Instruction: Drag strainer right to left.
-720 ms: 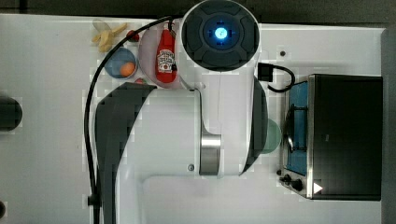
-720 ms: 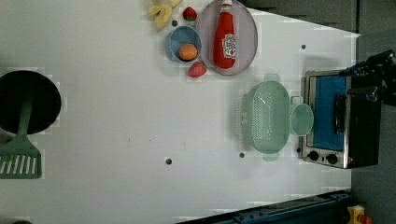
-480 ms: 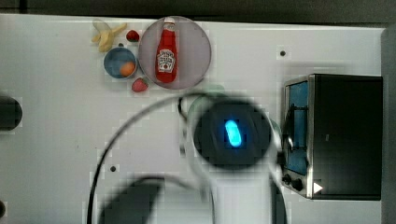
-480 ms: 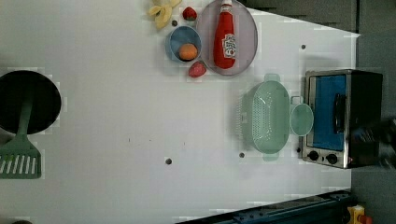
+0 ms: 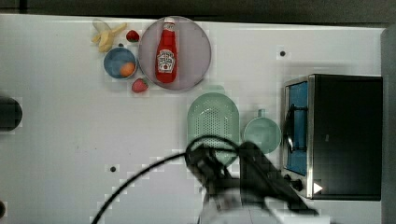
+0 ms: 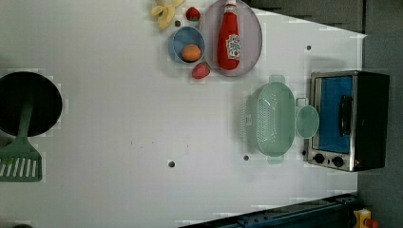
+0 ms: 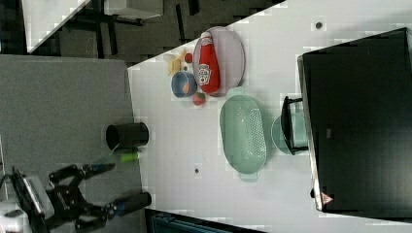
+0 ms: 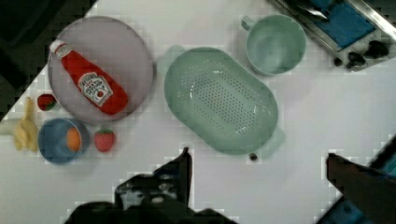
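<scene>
Table: a big flat white table top point(image 6: 119, 118) with small dark holes in it.
Strainer: the pale mint-green oblong plastic strainer point(image 6: 275, 118) with many tiny holes sits at the left view's right, just beside the small round mint-green cup point(image 6: 307, 121), with room to slide to the left view's left.
Oven: the shiny boxy toaster oven point(image 6: 349, 121) stands near the cup.
Gripper: the black gripper point(image 8: 257, 161) hangs above the strainer's rim, its fingers spread wide, holding nothing.
Plate: the round grey plate point(image 6: 252, 28) holds a red ketchup bottle point(image 6: 229, 38).
</scene>
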